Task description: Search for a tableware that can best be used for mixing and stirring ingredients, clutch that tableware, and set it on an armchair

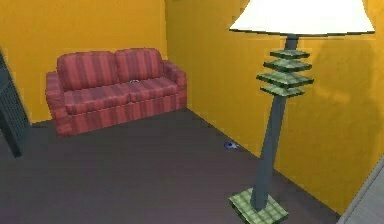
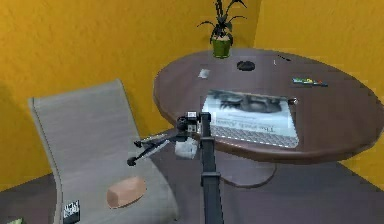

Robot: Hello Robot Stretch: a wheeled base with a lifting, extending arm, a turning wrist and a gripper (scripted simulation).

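Armchair [image 2: 85, 125]: pale grey lounge shape, tall back raked away, seat sloping down to the front. Stands upright on the floor just beside the round tabletop [image 2: 340, 110]. Gripper [image 2: 136, 152] far end shows against its seat; can't tell if it holds anything.

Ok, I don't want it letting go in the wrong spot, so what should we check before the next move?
1. Gripper holds the tableware: cannot tell; its far end shows against the chair.
2. Beige chair on the arm's side: ok; it stands beside the round table.
3. Free room on the seat: ok; a pinkish lump lies near the front, with bare seat above it.
4. Arm apart from the table's edge: cannot tell; the bar crosses the edge by the newspaper.
5. Gripper over the seat: cannot tell.
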